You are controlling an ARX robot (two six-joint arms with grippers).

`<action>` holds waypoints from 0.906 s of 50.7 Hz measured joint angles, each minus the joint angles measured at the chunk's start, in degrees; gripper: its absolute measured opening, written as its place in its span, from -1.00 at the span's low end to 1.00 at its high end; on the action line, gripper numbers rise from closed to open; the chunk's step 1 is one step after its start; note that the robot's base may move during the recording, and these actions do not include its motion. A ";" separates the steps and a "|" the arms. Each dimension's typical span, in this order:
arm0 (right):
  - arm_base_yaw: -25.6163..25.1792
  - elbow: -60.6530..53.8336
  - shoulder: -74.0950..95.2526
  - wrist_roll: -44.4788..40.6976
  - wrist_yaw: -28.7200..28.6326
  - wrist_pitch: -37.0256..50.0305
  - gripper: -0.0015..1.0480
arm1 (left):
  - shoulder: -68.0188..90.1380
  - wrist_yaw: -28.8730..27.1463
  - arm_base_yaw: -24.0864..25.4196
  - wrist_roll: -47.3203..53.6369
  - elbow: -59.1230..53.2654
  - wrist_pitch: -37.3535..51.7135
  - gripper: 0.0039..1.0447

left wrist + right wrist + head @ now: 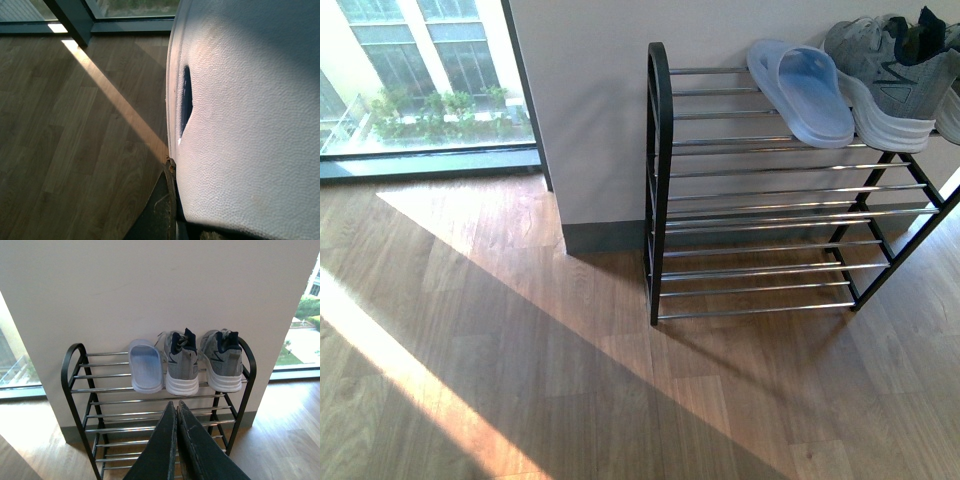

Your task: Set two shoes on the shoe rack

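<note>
The shoe rack [660,180] [75,390] stands against the wall, black side frames with silver rods. On its top tier lie one pale blue slide sandal [802,92] [145,365] and, to its right, two grey knit sneakers [181,362] [222,360], one sneaker [895,70] partly cut off in the front view. A second pale blue slide sandal [250,115] fills the left wrist view, held by my left gripper, of which one dark finger [162,210] shows against the sandal's edge. My right gripper [176,404] is shut and empty, in front of the rack's middle tiers.
Wooden floor [520,380] with a sunlit stripe spreads in front of the rack. A floor-length window [420,80] is to the left of the wall. The rack's top tier has bare rods [710,100] left of the sandal.
</note>
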 joint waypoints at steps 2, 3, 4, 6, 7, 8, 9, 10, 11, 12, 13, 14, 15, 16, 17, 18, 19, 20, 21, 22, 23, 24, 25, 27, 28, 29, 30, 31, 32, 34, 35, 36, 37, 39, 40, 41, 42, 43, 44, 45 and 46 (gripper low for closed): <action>0.00 0.00 -0.92 0.00 0.00 -0.87 -0.97 | 0.00 0.00 0.00 0.00 0.00 0.00 -0.97; 0.00 0.00 -1.57 0.00 0.00 -1.53 -0.97 | 0.00 0.00 0.00 0.00 0.00 0.00 -0.97; 0.00 0.00 -1.99 0.00 0.00 -1.95 -0.97 | 0.00 0.00 0.00 0.00 0.00 0.00 -0.97; 0.00 0.00 -2.99 0.00 0.00 -2.95 -0.97 | 0.00 0.00 0.00 0.00 0.00 0.00 -0.97; 0.00 0.00 -3.39 0.00 0.00 -3.34 -0.97 | 0.00 0.00 0.00 0.00 0.00 0.00 -0.97; 0.00 0.00 -3.93 0.00 0.00 -3.91 -0.97 | 0.00 0.00 0.00 0.00 0.00 0.00 -0.97; 0.00 0.00 -4.13 0.00 0.00 -4.13 -0.97 | 0.00 0.00 0.02 0.00 0.00 0.00 -0.97; 0.00 0.00 -4.66 0.00 0.00 -4.66 -0.97 | 0.00 0.02 0.00 0.00 0.00 0.00 -0.97; 0.00 0.00 -5.03 0.00 0.00 -4.98 -0.97 | 0.00 0.00 0.00 0.00 0.00 0.00 -0.97; 0.00 0.00 -5.38 0.00 0.00 -5.33 -0.97 | 0.00 0.00 0.00 0.00 0.00 0.00 -0.97; 0.00 0.00 -5.84 0.00 0.00 -5.75 -0.97 | 0.00 0.00 0.00 0.00 0.00 0.00 -0.97; 0.00 0.00 -6.12 0.00 0.00 -6.03 -0.97 | 0.00 0.00 0.00 0.00 0.00 0.00 -0.97; 0.00 0.00 -6.40 0.00 0.00 -6.34 -0.97 | 0.00 0.00 0.02 0.00 0.00 0.00 -0.97; 0.00 0.00 -6.71 0.00 0.00 -6.64 -0.97 | 0.00 0.02 0.00 0.00 0.00 0.00 -0.97; 0.00 0.00 -6.99 0.00 0.00 -6.93 -0.97 | 0.00 0.00 0.00 0.00 0.00 0.00 -0.97; 0.02 0.00 -7.06 0.00 0.00 -7.02 -0.97 | 0.00 0.00 0.00 0.00 0.00 0.00 -0.97; 0.00 0.00 -7.41 0.00 0.00 -7.37 -0.97 | 0.00 0.02 0.00 0.00 0.00 0.00 -0.97; 0.00 0.00 -7.72 0.00 0.00 -7.67 -0.97 | 0.00 0.00 0.00 0.00 0.00 0.00 -0.97; 0.00 0.00 -7.98 0.00 0.00 -7.96 -0.97 | 0.00 0.00 0.00 0.00 0.00 0.00 -0.97; 0.00 0.00 -8.37 0.00 0.00 -8.33 -0.97 | 0.00 0.00 0.00 0.02 0.00 0.00 -0.97; 0.00 0.00 -8.63 0.00 0.00 -8.61 -0.97 | 0.00 0.00 0.00 0.00 0.00 0.00 -0.97; 0.00 0.00 -8.90 0.00 0.00 -8.87 -0.97 | 0.00 0.00 0.02 0.00 0.00 0.00 -0.97; 0.00 0.00 -9.49 0.00 0.00 -9.49 -0.97 | 0.00 0.02 0.00 0.00 0.00 0.00 -0.97; 0.02 0.02 -13.20 0.00 -0.11 -14.71 -0.97 | 0.00 0.02 0.00 0.00 0.00 0.00 -0.97; 0.02 0.02 -14.45 0.00 -0.13 -16.33 -0.97 | 0.00 0.02 0.00 0.02 0.00 0.00 -0.97; 0.02 0.02 -16.22 0.02 0.11 -18.10 -0.97 | 0.00 0.04 0.02 0.02 0.00 0.00 -0.97; 0.02 0.02 -17.73 0.00 -0.02 -18.71 -0.97 | 0.00 0.02 0.02 0.00 0.00 0.00 -0.97; 0.02 0.02 -18.32 0.00 0.02 -18.84 -0.97 | 0.00 -0.02 0.02 0.00 0.00 0.00 -0.97; 0.02 0.02 -18.62 0.00 0.02 -18.95 -0.97 | 0.00 -0.07 0.02 0.00 0.00 0.00 -0.97; 0.02 0.02 -18.78 0.00 0.04 -19.10 -0.97 | 0.00 -0.04 0.00 0.00 0.00 0.00 -0.97; 0.02 0.02 -18.78 0.00 0.04 -19.15 -0.97 | 0.00 0.02 0.00 0.00 0.00 0.00 -0.97; 0.02 0.02 -18.78 0.00 0.02 -19.17 -0.97 | 0.00 0.07 0.00 0.00 0.00 0.00 -0.97; 0.02 0.02 -18.82 0.00 0.02 -19.21 -0.97 | 0.00 0.04 0.00 0.00 0.00 0.00 -0.97; 0.02 0.02 -18.84 0.00 0.02 -19.21 -0.97 | 0.00 0.02 0.00 0.00 0.00 0.00 -0.97; 0.02 0.02 -18.86 0.00 0.02 -19.21 -0.97 | 0.00 0.02 0.02 0.00 0.00 0.00 -0.97; 0.02 0.02 -18.88 -0.07 0.02 -19.21 -0.94 | 0.00 -0.02 0.02 0.00 0.00 0.00 -0.97; 0.02 0.02 -18.88 -0.04 0.02 -19.21 -0.88 | 0.00 -0.04 0.02 0.00 0.00 0.00 -0.97; 0.02 0.02 -18.88 -0.04 0.02 -19.21 -0.85 | 0.00 -0.02 0.02 0.00 0.00 0.00 -0.97; 0.02 0.02 -18.88 -0.02 0.02 -19.21 -0.78 | 0.00 -0.02 0.02 0.00 0.00 0.00 -0.97; 0.02 0.02 -18.88 -0.02 0.02 -19.21 -0.75 | 0.00 -0.02 0.02 0.00 0.00 0.00 -0.97; 0.02 0.02 -18.88 -0.04 0.04 -19.21 -0.68 | 0.00 0.00 0.02 0.00 0.00 0.00 -0.97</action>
